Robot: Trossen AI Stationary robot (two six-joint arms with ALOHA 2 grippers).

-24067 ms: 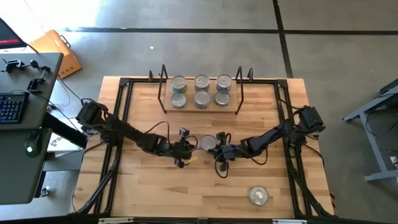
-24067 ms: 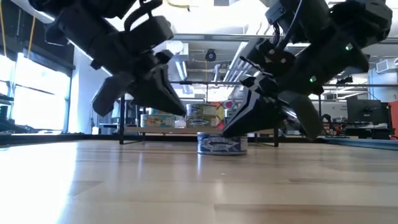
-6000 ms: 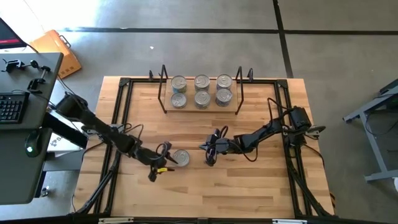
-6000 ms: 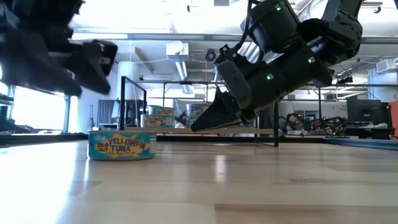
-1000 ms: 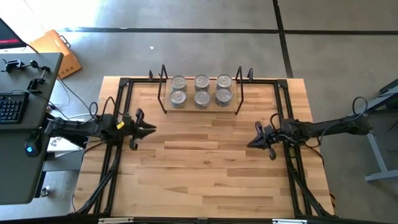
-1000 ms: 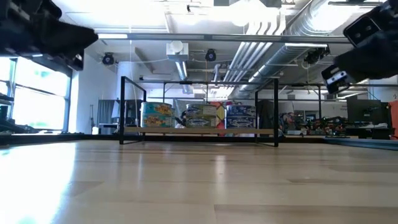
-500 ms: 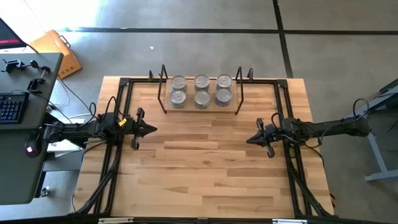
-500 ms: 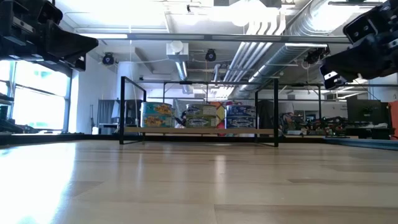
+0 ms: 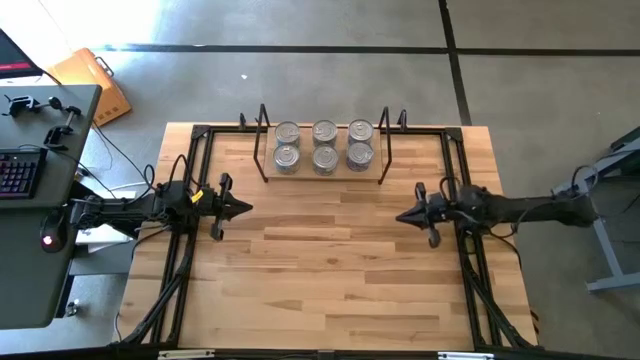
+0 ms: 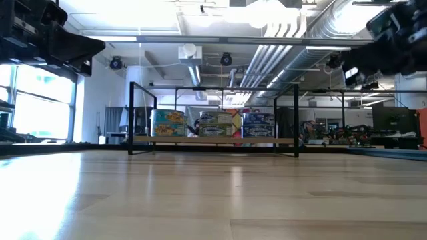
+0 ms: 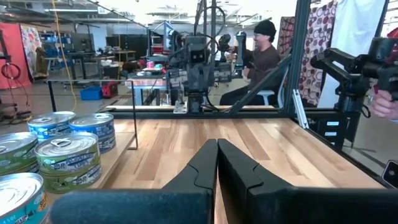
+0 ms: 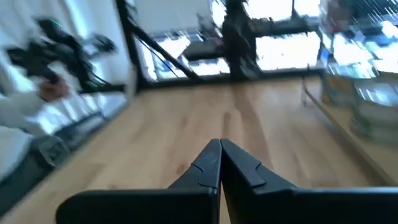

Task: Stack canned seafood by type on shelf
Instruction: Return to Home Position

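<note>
Several silver-topped tins of canned seafood (image 9: 323, 145) stand in three stacks of two rows on the shelf (image 9: 322, 170), a wooden board between black wire end frames at the table's far middle; the low view shows them stacked (image 10: 215, 125). My left gripper (image 9: 246, 208) is shut and hovers level at the table's left edge, pointing right, with the tins (image 11: 68, 155) off to its side. My right gripper (image 9: 400, 216) is shut and hovers level at the right edge, pointing left. Neither holds anything.
The wooden tabletop (image 9: 330, 270) lies bare between the two grippers. Black frame rails (image 9: 190, 250) run along the table's left and right sides. A desk with a keyboard (image 9: 20, 170) stands left of the table. A seated person (image 11: 258, 50) shows beyond the table.
My left gripper has risen and drawn back to the left edge. My right gripper has risen, drawn back to the right edge and straightened, still shut. The tins on the shelf have not moved.
</note>
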